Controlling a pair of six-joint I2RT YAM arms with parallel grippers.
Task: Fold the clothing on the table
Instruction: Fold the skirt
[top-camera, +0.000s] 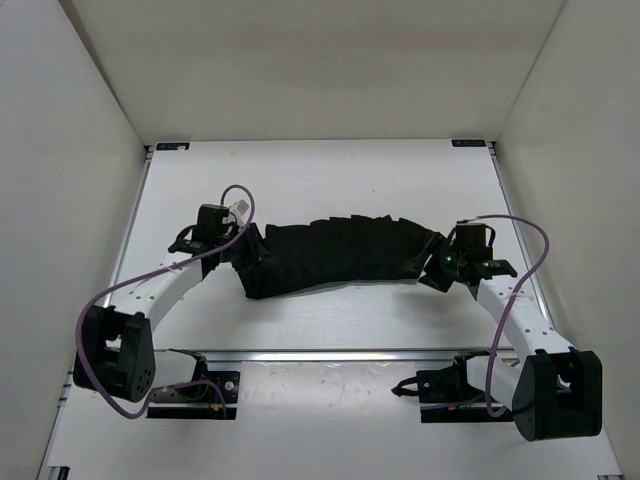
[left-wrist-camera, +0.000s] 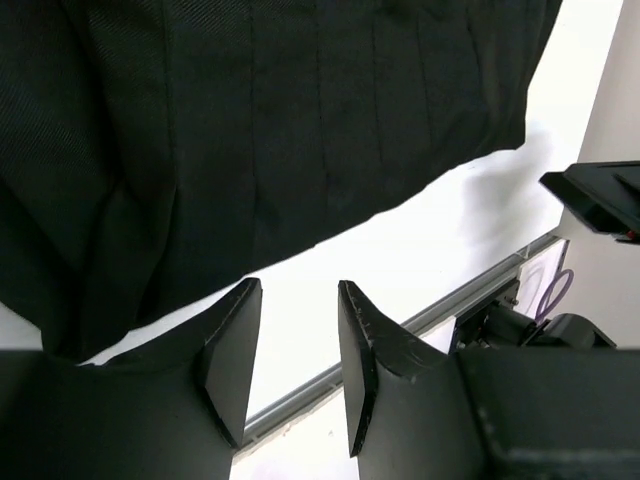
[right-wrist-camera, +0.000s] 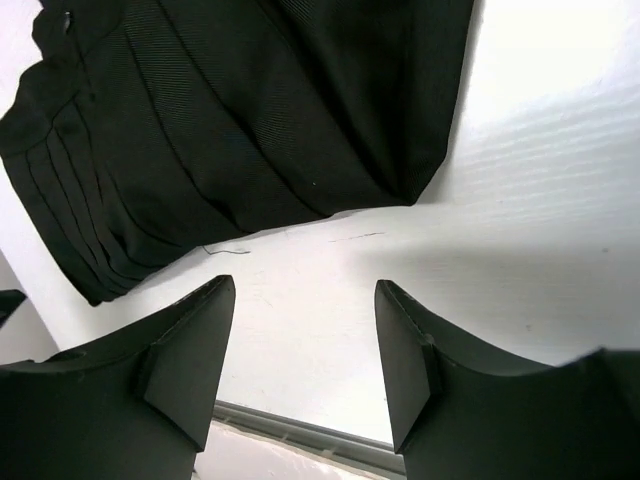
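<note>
I see the clothing (top-camera: 340, 255) stretched out in a long pleated black band, with the bench (top-camera: 330, 180) under it showing white on every side. My left gripper (left-wrist-camera: 298, 300) sits at the clothing's left end, jaws parted, bare bench between them, holding nothing. My right gripper (right-wrist-camera: 305, 290) sits at its right end, jaws wider apart, also holding nothing.

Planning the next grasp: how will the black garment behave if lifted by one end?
Likely floppy: the clothing lies as a creased, curved band flat on the table, so the free end would probably sag and drag. It seems thin and light, since its layers barely rise off the surface. Pushed, it would probably bunch rather than slide whole.
</note>
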